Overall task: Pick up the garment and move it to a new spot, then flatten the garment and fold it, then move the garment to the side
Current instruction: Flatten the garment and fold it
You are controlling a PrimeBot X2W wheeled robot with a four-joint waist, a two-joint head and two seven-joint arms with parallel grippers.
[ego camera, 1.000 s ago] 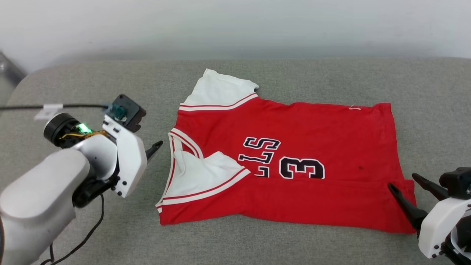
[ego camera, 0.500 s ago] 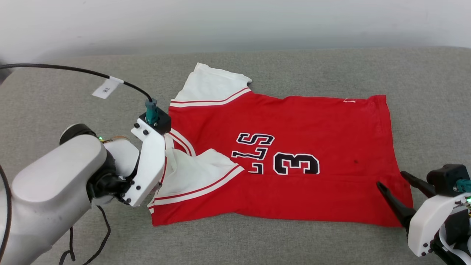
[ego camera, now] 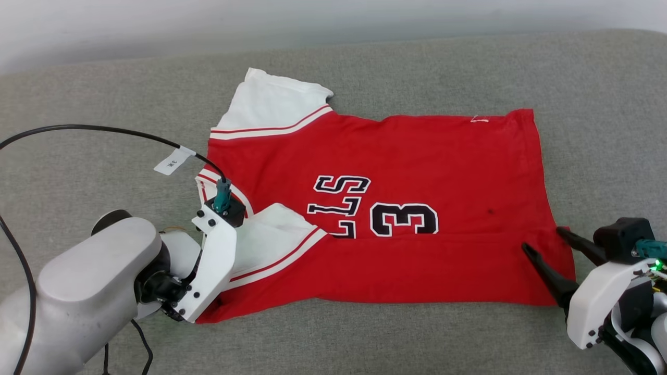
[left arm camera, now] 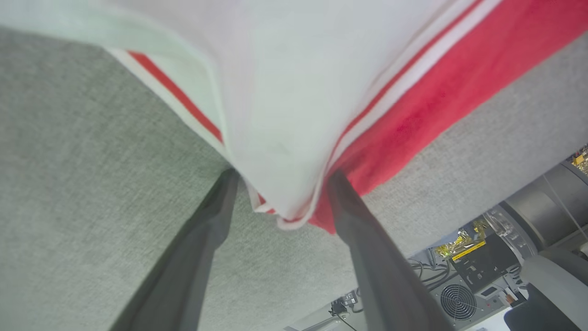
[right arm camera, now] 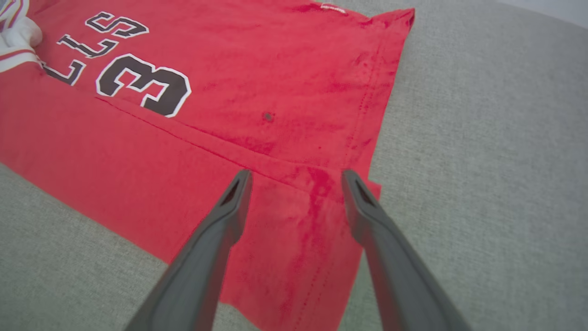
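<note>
The garment (ego camera: 417, 156), a red jersey with white sleeves and black lettering, lies spread on the grey cushion. Its near long edge is folded over toward the middle, and the near sleeve lies on the front. My left arm's wrist housing (ego camera: 213, 265) covers the garment's near-left corner. In the left wrist view my left gripper (left arm camera: 282, 177) is open, its fingers straddling the white and red corner of the garment (left arm camera: 294, 92). My right gripper (ego camera: 542, 238) is open over the near-right corner. In the right wrist view my right gripper (right arm camera: 296, 174) hovers over the folded hem of the garment (right arm camera: 275, 92).
The grey fabric surface (ego camera: 104, 104) extends well to the left, right and back of the jersey. A black cable with a white tag (ego camera: 174, 160) arcs from my left wrist. Past the surface's near edge stands equipment with a fan (left arm camera: 455, 301).
The head camera has tilted down, shifting the whole picture. My left arm has swung right, from beside the collar to over the near-left corner. The right gripper stays at the near-right corner.
</note>
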